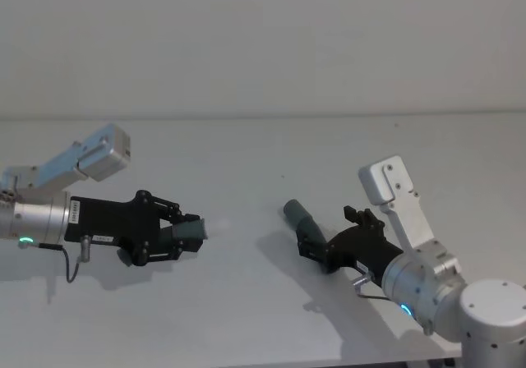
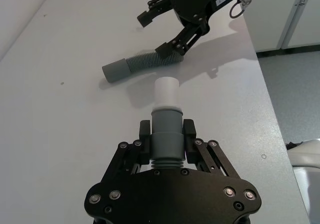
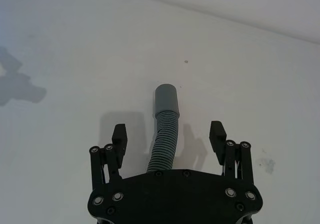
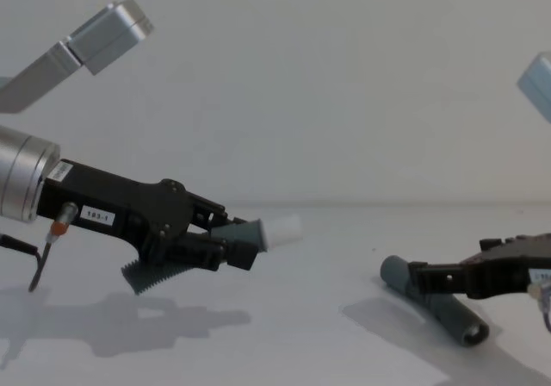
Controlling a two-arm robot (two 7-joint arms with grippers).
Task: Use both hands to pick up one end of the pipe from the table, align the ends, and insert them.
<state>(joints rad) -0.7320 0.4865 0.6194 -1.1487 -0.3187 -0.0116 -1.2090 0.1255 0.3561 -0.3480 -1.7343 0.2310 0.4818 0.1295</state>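
Holding the short hose piece [image 4: 245, 234] clamped above the table [image 1: 246, 154] at left, the left gripper [image 1: 182, 235] aims its white plug tip [image 2: 165, 91] rightward. At right, the right gripper [image 3: 169, 134] straddles the lying ribbed hose [image 2: 135, 65], fingers spread. Next, probably: close, lift, align the cuff [image 3: 165, 100].

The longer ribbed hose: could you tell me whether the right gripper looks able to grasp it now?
Probably yes: the right gripper is open, its fingers either side of the longer hose, nothing between; the left gripper holds the short piece well clear.
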